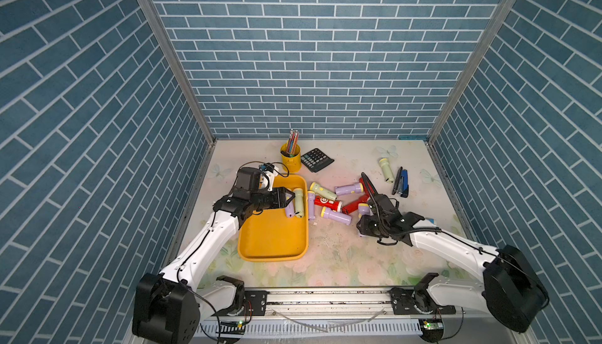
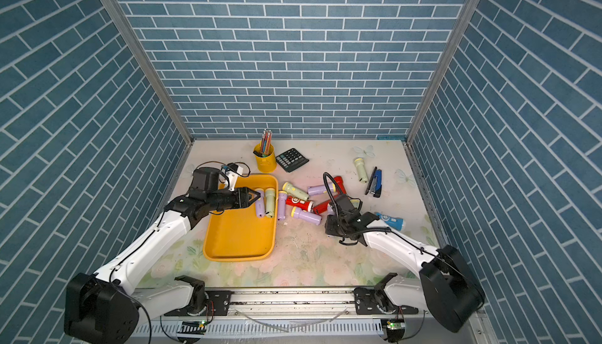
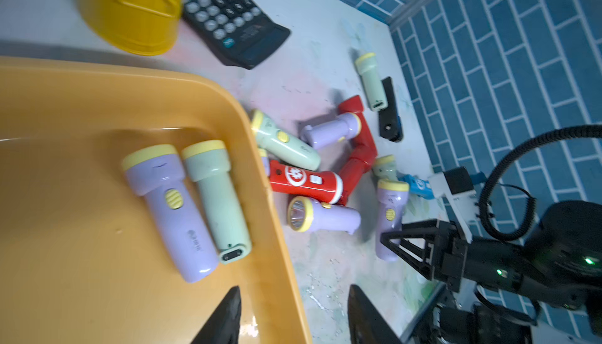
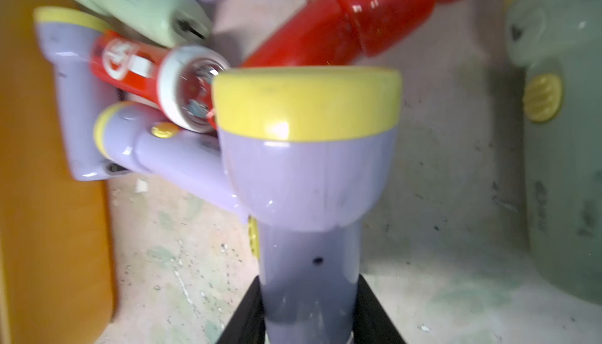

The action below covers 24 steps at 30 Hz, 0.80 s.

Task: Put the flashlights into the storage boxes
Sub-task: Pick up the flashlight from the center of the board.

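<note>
The orange-yellow storage box (image 1: 273,244) (image 3: 228,98) lies left of centre, with a lilac flashlight (image 3: 169,209) and a pale green one (image 3: 216,199) side by side in its far right corner. My left gripper (image 1: 291,197) (image 3: 294,316) hovers open above them, holding nothing. More flashlights lie heaped on the table right of the box: a printed red one (image 1: 327,203), lilac ones (image 1: 335,215) and a green one (image 1: 322,191). My right gripper (image 4: 309,313) is shut on a lilac flashlight (image 4: 306,179) (image 3: 391,215) at the heap's near right. A blue flashlight (image 2: 389,220) lies behind that arm.
A yellow pencil cup (image 1: 290,160) and a black calculator (image 1: 316,160) stand behind the box. A blue-black stapler (image 1: 401,183) lies at the far right beside a lone green flashlight (image 1: 386,170). Blue brick walls close in three sides.
</note>
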{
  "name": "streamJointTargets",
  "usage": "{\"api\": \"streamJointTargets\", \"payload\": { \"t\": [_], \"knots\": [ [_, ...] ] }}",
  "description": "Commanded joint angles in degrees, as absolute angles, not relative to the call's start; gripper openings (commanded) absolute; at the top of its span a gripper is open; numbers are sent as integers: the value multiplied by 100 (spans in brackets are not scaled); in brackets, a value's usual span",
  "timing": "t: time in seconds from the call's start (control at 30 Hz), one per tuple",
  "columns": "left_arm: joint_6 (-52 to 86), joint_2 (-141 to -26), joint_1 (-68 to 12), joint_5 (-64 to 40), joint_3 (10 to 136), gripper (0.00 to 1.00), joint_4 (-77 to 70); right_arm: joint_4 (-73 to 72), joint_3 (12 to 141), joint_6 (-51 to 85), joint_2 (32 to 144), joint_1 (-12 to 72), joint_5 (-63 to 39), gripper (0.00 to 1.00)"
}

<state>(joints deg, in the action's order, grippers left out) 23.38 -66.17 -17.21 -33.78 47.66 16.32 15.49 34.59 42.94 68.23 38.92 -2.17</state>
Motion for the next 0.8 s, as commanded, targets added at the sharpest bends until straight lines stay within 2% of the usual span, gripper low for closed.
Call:
{"api": "streamJointTargets", "payload": {
  "t": [0.0, 0.2, 0.3, 0.5, 0.67, 0.77],
  "knots": [
    [2541, -6531, -1917, -3956, 4477, 54, 395, 87, 3060, 3857, 6332, 3881, -444, 23],
    [2721, -6586, -2265, -4340, 4192, 54, -1017, -2051, 2154, 2923, 5637, 3867, -1004, 16],
    [2625, -6674, -2480, -4601, 4184, 54, -1428, -2684, 1945, 2316, 5496, 3867, -1394, 13],
    [2434, -6812, -2799, -4537, 4071, 54, -1943, -2722, 2134, 1732, 5616, 3869, -2018, 12],
    [2271, -6923, -2954, -4783, 4029, 54, -2355, -3279, 2176, 2038, 5999, 3867, -2219, 12],
    [1900, -7027, -3190, -4683, 4181, 54, -2019, -3595, 2261, 2198, 6293, 3872, -2457, 11]
  ]
}}
